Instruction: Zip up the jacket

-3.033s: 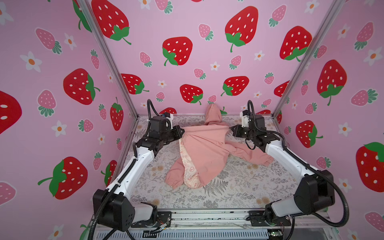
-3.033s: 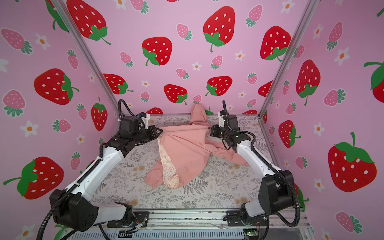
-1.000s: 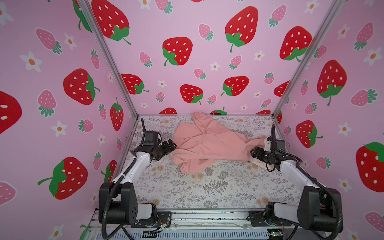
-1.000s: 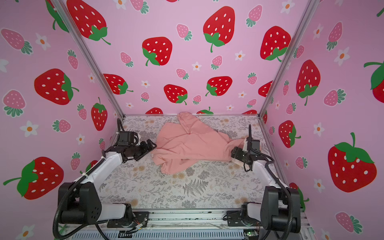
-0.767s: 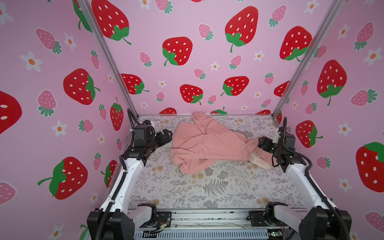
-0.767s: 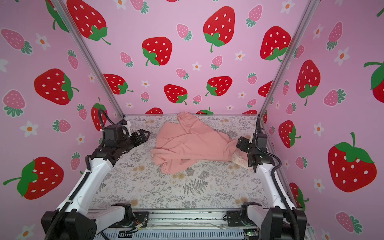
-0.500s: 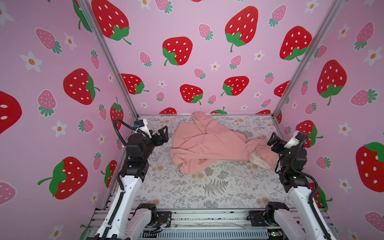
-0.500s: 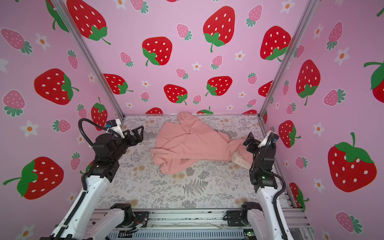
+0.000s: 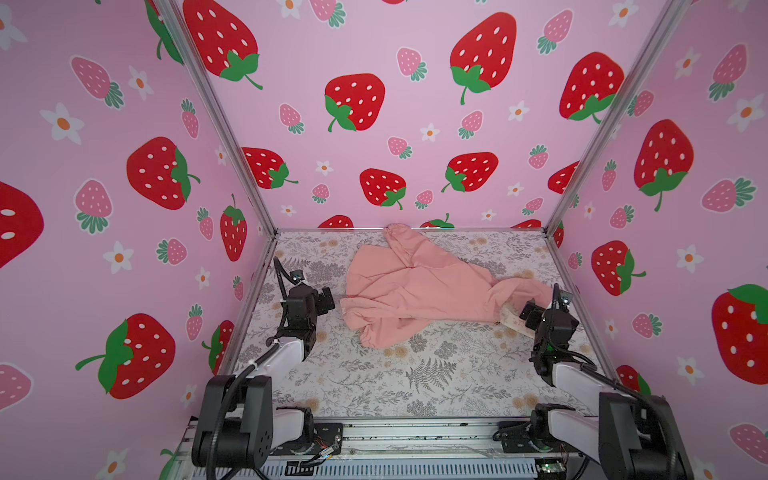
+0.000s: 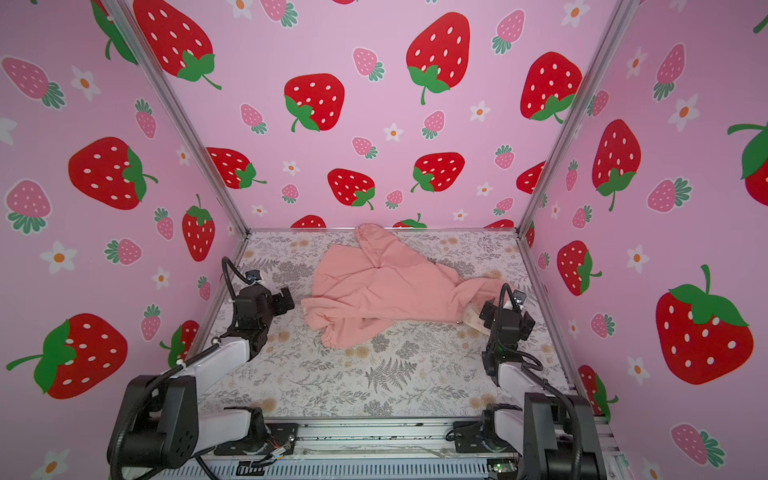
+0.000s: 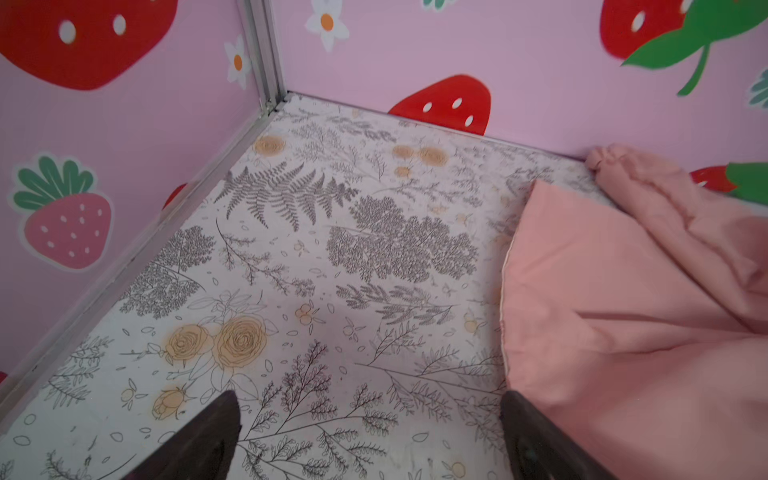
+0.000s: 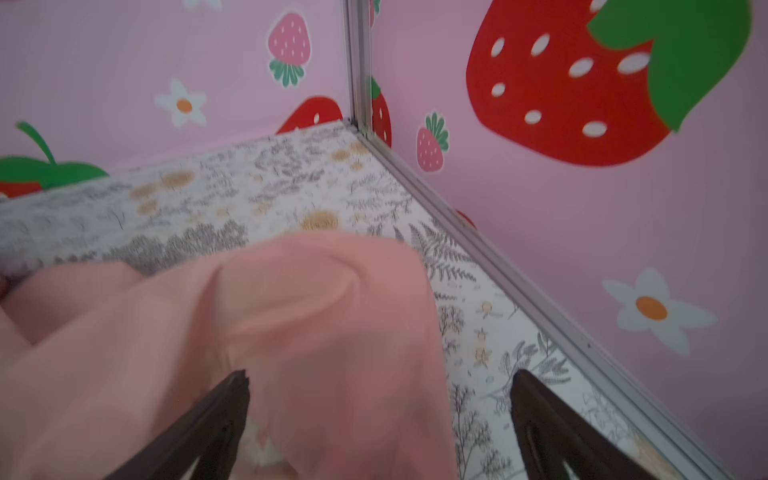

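Centrally, toward the back of the tabletop: a small salmon-pink jacket (image 9: 415,291) (image 10: 374,291), thin soft fabric, crumpled into a wide, low heap with long folds and creases. One sleeve stretched to the back wall, ending in a gathered, puckered cuff (image 9: 392,227) (image 11: 602,158) right at the wall's base. Another part drawn out toward the right side, with a strip of cream lining (image 9: 509,318) (image 10: 471,322) printed in pale pink turned up at its edge. Zipper lost among the folds.

Just beside the jacket's left edge, not touching it: left gripper (image 9: 326,299) (image 10: 286,300) (image 11: 368,409), dark tapered fingers spread wide over bare mat, holding nothing.

At the jacket's right end, over the lining strip: right gripper (image 9: 528,312) (image 10: 486,311) (image 12: 380,376), fingers likewise spread wide, nothing pinched. Seen from the right wrist, blurred pink cloth (image 12: 291,332) under and between the fingers; contact impossible to judge.

Beneath everything: a flat matte mat (image 9: 415,374), white, printed with grey ferns, fine sprigs and tan roses.

Around it on three sides: smooth pink walls (image 9: 374,50) patterned with glossy-looking red strawberries, smaller pink ones and white daisies, joined by slim silver metal corner posts (image 9: 216,120).

At the front edge: a ridged metal rail (image 9: 415,436) carrying both arms, white shells with black joints and looping black cables.
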Controlling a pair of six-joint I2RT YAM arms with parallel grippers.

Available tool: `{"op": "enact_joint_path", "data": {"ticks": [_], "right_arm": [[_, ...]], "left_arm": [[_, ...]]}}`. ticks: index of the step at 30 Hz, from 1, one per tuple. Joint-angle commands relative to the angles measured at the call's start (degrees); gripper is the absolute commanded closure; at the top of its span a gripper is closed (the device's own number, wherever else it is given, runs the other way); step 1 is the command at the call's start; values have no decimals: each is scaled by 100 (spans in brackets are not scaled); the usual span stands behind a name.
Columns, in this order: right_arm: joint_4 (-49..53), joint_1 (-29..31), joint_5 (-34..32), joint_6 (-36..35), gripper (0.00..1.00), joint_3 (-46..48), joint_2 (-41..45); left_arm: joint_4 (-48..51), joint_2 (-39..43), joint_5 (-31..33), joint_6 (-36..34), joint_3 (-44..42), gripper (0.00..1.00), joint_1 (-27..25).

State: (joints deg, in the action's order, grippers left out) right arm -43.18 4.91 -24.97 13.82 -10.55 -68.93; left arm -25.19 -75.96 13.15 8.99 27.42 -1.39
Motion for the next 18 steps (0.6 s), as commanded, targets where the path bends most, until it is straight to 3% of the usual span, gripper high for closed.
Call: {"op": "enact_joint_path", "data": {"ticks": [1,4,5,7,8,10,14,18], "right_arm": [[-1735,312,-434,-480,1,23,-447],[-2853,617,-165,-1040,1,39,-1020],[-3234,693,-102,-1271,1,57,-1297],[-4254,699,217,-1433,1,231,-2097],[-5122,803,33,-1634,1,268,-2548],[-3619,821,-82,-1420,1,-62,-2089],[-2954,405,326,-1035,1,-413,-2110],[-3061,397,355,-1066,1,-377,-2129]], "left_arm": [[-1173,-444,166,-374,-114,1,43],[-3358,-1313,-220,-617,-828,1,11],[-3624,-1340,-274,-763,-959,1,-85],[-2625,-1143,-368,-900,-640,1,-199],[-2688,-1298,-339,-968,-539,1,-237],[-2024,-1251,-281,-776,-260,1,-141],[-1905,-1316,-489,-605,-139,1,76],[-1864,-1308,-499,-601,-118,1,75]]}}
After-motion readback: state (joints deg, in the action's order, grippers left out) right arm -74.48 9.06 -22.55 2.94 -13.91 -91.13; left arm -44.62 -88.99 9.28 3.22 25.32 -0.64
